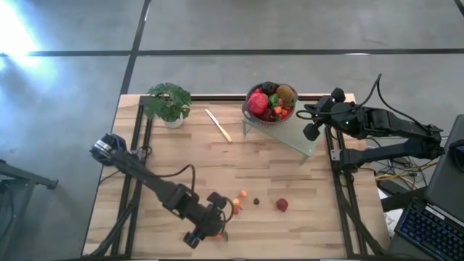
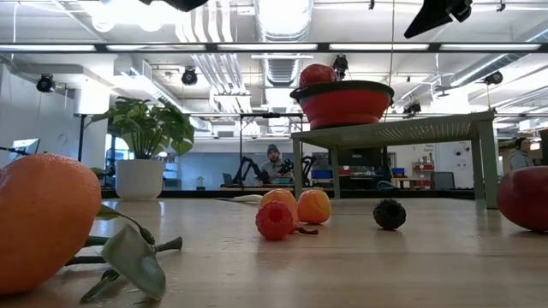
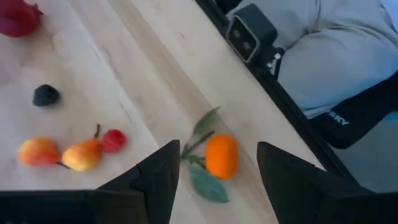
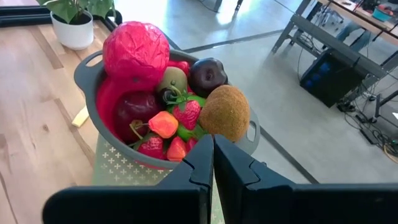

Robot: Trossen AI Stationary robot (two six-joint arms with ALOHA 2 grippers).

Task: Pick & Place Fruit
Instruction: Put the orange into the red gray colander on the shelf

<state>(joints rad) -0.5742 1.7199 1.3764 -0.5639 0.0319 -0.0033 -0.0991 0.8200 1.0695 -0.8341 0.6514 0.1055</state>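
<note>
Lying tangerine (image 3: 221, 156), leaves perhaps gripperward

High cam overhead; low cam table-level; both see tangerine (image 1: 220, 235).

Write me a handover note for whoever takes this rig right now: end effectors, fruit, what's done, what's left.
Left end effector: open, above the leafy tangerine near the table's front edge, not gripping.
Right end effector: shut, empty, beside the bowl.
Done: the bowl, on its raised stand, holds most fruit.
Left on the table: the tangerine, two small pears, a raspberry, a dark berry, a pomegranate.
</note>
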